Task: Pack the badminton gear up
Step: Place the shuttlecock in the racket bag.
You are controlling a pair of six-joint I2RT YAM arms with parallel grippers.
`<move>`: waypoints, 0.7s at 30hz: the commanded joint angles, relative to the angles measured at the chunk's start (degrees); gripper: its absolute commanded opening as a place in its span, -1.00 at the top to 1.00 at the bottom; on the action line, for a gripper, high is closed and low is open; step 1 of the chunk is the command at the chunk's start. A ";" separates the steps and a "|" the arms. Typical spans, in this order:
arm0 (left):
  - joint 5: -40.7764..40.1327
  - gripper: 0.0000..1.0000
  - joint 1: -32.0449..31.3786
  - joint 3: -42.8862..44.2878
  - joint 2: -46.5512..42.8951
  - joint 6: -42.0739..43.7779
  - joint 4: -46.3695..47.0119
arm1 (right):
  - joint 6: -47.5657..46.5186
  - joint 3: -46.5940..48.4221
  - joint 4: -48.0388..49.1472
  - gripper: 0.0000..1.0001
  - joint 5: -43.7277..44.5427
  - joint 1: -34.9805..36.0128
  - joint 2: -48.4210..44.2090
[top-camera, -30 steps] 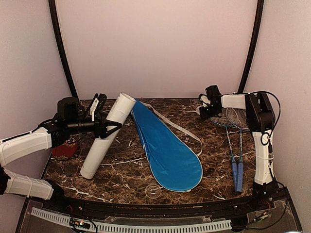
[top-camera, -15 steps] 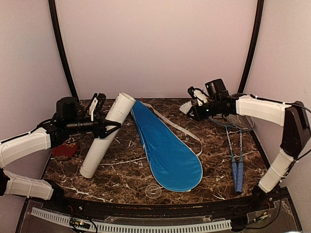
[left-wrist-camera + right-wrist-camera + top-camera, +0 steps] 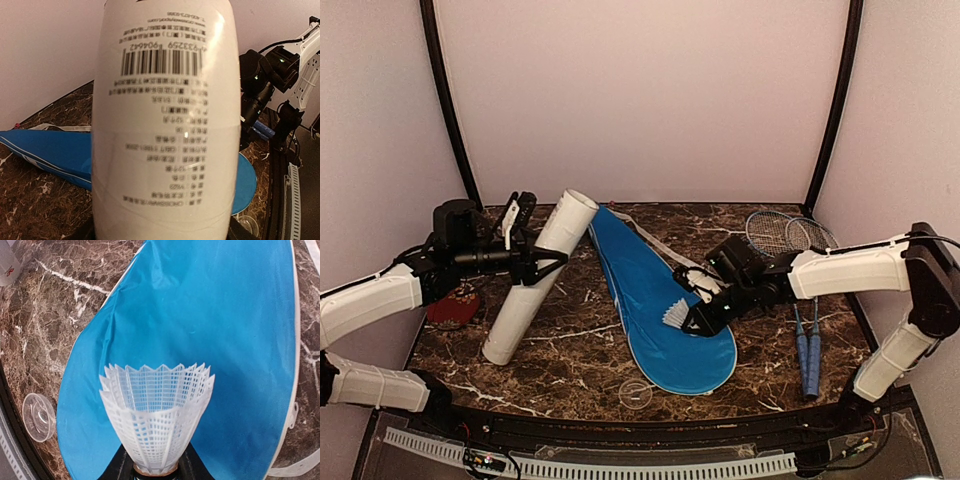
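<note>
i hold the tube clamped in my left gripper and a shuttlecock pinched in my right gripper above the cover, with the rackets unpacked, so it's early going.

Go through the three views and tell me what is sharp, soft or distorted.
Top external: even, soft light, faint shadows on the marble table, everything fairly sharp. Left wrist: the white tube fills the frame, bulging from closeness, its print readable but slightly soft, with a broad glare near its upper right. Right wrist: the shuttlecock is crisp, the blue cover behind it in focus.
</note>
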 commanded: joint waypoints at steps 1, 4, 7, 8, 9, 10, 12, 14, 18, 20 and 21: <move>1.55 -0.27 0.27 1.85 -1.40 2.48 -0.42 | 4.22 -1.15 2.47 0.46 -1.25 1.81 -2.02; 2.02 -0.28 0.15 1.81 -1.37 2.70 -0.47 | 4.33 -3.33 2.19 0.45 -1.39 2.16 -3.93; 2.34 -0.28 0.07 1.88 -1.23 2.62 -0.51 | 2.68 -5.74 1.40 0.41 0.41 2.39 -3.78; 2.46 -0.27 0.01 1.89 -1.23 2.70 -0.51 | 2.43 -6.13 1.11 0.39 1.18 2.39 -3.38; 2.42 -0.27 -0.15 1.87 -1.21 2.75 -0.57 | 2.25 -6.40 0.81 0.35 1.96 2.44 -2.94; 2.35 -0.27 -0.20 1.89 -1.19 2.83 -0.71 | 2.19 -6.65 0.65 0.30 2.68 2.52 -2.66; 2.10 -0.27 -0.29 1.90 -1.39 3.00 -0.87 | 2.49 -6.98 0.63 0.14 4.01 2.65 -2.73; 1.94 -0.27 -0.31 1.90 -1.47 3.11 -0.91 | 3.15 -7.00 0.40 -0.03 5.25 2.74 -3.40; 1.76 -0.27 -0.38 1.89 -1.75 3.31 -0.98 | 6.56 -7.88 1.27 -0.30 5.36 2.75 -6.54; 1.69 -0.27 -0.44 1.88 -1.90 3.38 -1.06 | 10.18 -9.18 2.29 -0.39 5.21 2.75 -9.16; 1.71 -0.27 -0.42 1.89 -2.00 3.41 -1.10 | 12.09 -9.93 2.93 -0.43 5.30 2.75 -10.62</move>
